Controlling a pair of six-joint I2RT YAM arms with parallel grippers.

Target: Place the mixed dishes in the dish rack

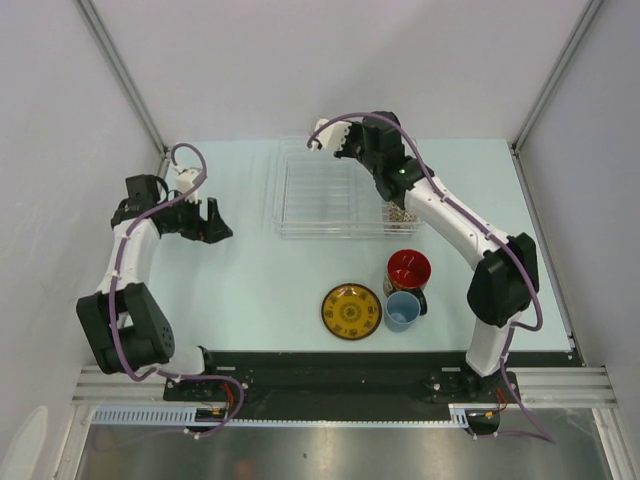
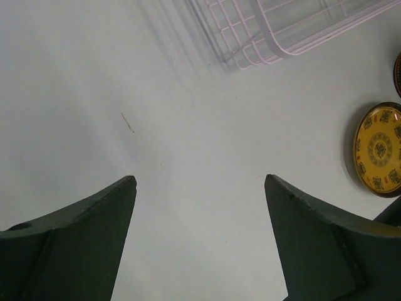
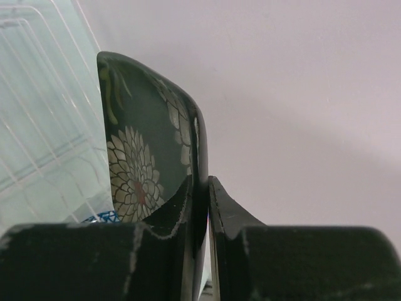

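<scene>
My right gripper is shut on the edge of the black square floral plate, which it holds upright above the far right part of the clear dish rack. A sliver of blue mosaic pattern shows below the plate. My left gripper is open and empty over bare table, left of the rack. The yellow dark-rimmed plate, the red-inside cup and the light blue cup stand on the table in front of the rack.
A small patterned bowl sits at the rack's right front corner, partly under my right arm. White walls close in the table on the left, far and right sides.
</scene>
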